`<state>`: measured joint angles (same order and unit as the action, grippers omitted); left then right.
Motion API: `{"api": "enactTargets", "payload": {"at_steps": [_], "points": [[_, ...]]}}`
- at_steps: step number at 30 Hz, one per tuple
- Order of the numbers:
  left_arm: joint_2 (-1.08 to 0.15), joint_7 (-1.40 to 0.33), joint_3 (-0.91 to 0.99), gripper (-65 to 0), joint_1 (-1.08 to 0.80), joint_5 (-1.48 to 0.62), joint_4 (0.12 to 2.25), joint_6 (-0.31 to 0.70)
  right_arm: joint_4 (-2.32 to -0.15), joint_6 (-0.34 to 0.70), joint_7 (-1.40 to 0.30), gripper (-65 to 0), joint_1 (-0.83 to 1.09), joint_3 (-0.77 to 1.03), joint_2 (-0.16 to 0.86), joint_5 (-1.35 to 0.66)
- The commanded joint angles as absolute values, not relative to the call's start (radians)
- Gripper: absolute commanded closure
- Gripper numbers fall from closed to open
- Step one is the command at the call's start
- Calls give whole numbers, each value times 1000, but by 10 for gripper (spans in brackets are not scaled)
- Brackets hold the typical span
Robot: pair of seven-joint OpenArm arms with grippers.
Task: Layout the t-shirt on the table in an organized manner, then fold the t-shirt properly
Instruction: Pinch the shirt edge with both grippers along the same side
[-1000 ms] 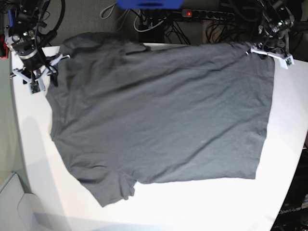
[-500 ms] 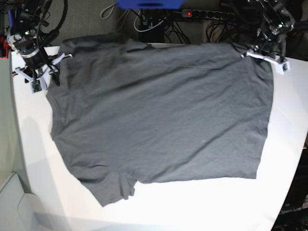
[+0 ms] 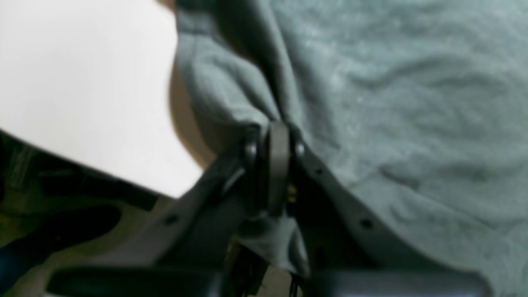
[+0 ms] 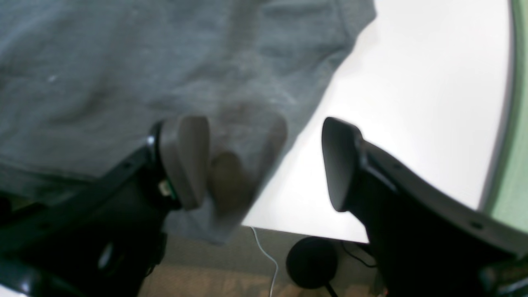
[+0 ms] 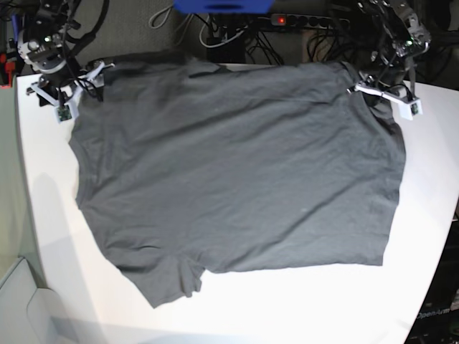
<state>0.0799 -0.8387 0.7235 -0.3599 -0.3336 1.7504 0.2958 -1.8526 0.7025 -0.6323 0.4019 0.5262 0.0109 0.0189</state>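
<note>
We see the t-shirt (image 5: 237, 172) spread flat across the white table (image 5: 57, 236), covering most of its top. In the base view its neck end lies toward the left and its hem runs down the right side, with one short sleeve (image 5: 168, 279) pointing toward the near edge. The far edge of the cloth reaches the back rim of the table, where part of it seems to hang over. The fabric is mostly smooth, with shallow wrinkles across the body.

Our left gripper (image 3: 274, 140) sits at the far right corner of the shirt in the base view. In its wrist view the jaws are pressed together with a pinch of grey cloth caught between them, and folds of fabric fan out from that point. A little cloth also shows below the fingers.

Our right gripper (image 4: 264, 165) is at the far left corner in the base view, by the shoulder end of the shirt. Its jaws stand wide apart. One finger (image 4: 185, 161) lies over the edge of the cloth, the other over bare table. The picture is smeared between them, so we cannot tell whether any cloth touches a pad.

We see no box, bin or basket anywhere on the table. Behind it lie cables (image 5: 215, 36) and a power strip (image 5: 308, 21).
</note>
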Motion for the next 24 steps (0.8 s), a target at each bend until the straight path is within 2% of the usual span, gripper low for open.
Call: {"api": "enactTargets", "payload": {"at_steps": [1,24], "points": [[71,-826,725,0,-358,-344,1768,300,-1873,698,-618,-430,403,533,7,8],[73,-826,730,0,-384,-349,1773,300,-1860,698,-618,-428,447,526,-42,8]]}}
